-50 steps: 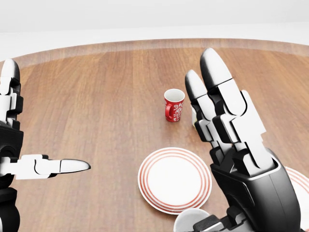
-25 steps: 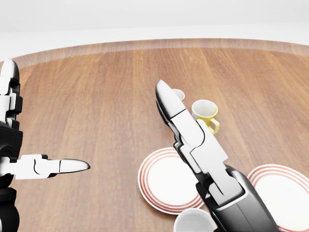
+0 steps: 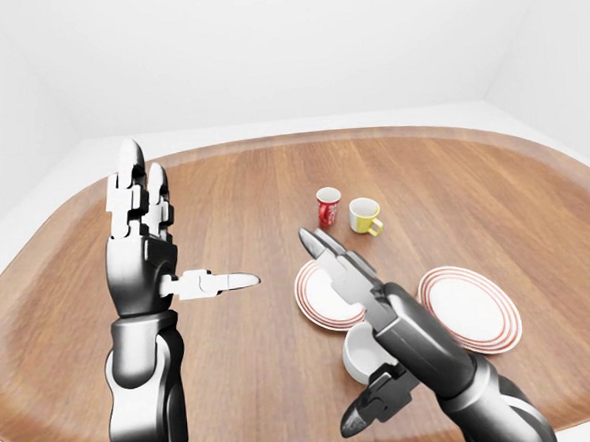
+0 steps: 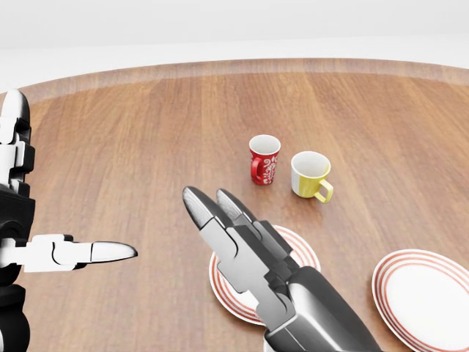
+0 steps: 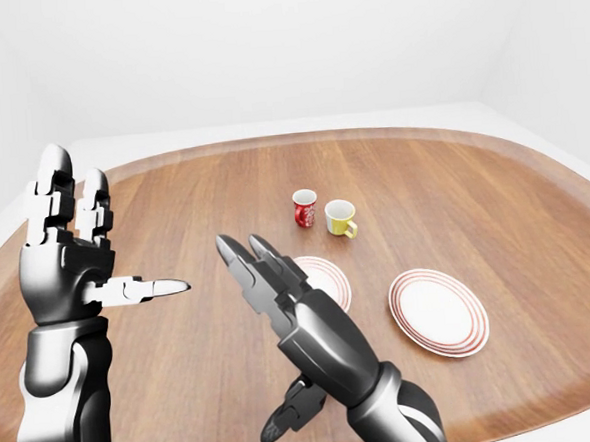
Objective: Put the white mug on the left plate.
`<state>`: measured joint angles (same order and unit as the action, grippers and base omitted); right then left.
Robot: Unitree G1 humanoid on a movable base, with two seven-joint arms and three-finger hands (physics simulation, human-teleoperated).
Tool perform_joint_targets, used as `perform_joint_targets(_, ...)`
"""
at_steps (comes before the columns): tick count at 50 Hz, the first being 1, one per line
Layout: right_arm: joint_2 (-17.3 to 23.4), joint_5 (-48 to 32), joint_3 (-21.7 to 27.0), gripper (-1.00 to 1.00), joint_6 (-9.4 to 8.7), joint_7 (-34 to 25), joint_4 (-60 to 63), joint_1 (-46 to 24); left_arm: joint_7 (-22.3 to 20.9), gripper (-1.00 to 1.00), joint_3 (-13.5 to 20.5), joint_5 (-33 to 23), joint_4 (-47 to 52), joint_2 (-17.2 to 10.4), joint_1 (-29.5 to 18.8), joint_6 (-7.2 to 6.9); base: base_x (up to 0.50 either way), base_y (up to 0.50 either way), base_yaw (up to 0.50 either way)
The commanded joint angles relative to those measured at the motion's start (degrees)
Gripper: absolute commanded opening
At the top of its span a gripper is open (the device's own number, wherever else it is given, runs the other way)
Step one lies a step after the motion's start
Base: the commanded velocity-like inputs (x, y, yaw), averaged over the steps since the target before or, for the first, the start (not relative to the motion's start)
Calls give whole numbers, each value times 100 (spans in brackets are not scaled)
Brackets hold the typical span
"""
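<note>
The white mug (image 3: 359, 357) stands on the wooden table (image 3: 255, 384), just below the left plate (image 3: 320, 302) in the left-eye view. My right hand (image 3: 365, 297) partly covers the mug. That hand is open, its two long fingers (image 4: 212, 216) stretched flat and pointing up-left over the left plate (image 4: 302, 254). Its thumb (image 3: 362, 415) hangs apart, lower down. The fingers hold nothing. My left hand (image 3: 162, 249) is held upright at the left, open, thumb pointing right, far from the mug. In the head and right-eye views the mug is hidden.
A red patterned mug (image 4: 264, 159) and a yellow mug (image 4: 311, 176) stand side by side above the left plate. A second red-rimmed plate (image 4: 429, 297) lies to the right. The oval table's rim (image 3: 300, 139) curves across the top.
My right hand has dropped from upright before the mugs to low and flat over the left plate, swinging left. Both far mugs now show. The left hand has not moved.
</note>
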<state>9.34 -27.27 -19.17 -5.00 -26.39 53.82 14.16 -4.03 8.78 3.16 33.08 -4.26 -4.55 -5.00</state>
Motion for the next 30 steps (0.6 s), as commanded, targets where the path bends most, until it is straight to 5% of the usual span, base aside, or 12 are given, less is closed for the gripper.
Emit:
perform_joint_targets(1, -72, -528, -53, 100, 0, -367, -77, 168, 2, 100, 6, -2, -15, -3, -11, 0, 0, 0, 0)
perform_joint_targets(30, -4, -1445, -66, 100, 0, -645, -562, 595, -4, 100, 6, -8, -23, 0, 7, 0, 0, 0, 0)
